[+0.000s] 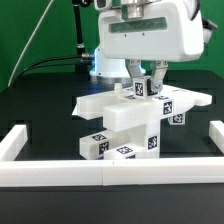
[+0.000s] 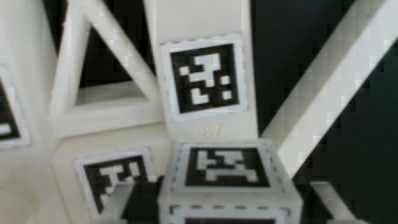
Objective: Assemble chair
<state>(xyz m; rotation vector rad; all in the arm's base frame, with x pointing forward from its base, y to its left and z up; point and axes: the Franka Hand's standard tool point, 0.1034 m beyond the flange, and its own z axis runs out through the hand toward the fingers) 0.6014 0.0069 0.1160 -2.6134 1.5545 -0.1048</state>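
My gripper (image 1: 143, 84) was partly closed, jaws clamped on a small tagged white block (image 2: 221, 170) pressed against the barred frame (image 2: 111, 95) atop the half-built chair (image 1: 122, 122).

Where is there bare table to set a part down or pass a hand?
Bare black table lies on the exterior view's left, between the chair assembly and the border rail, with a smaller patch on its right. It is crowded at the centre, where the gripper closes on the assembly's top, and in the thin strip before the front rail.
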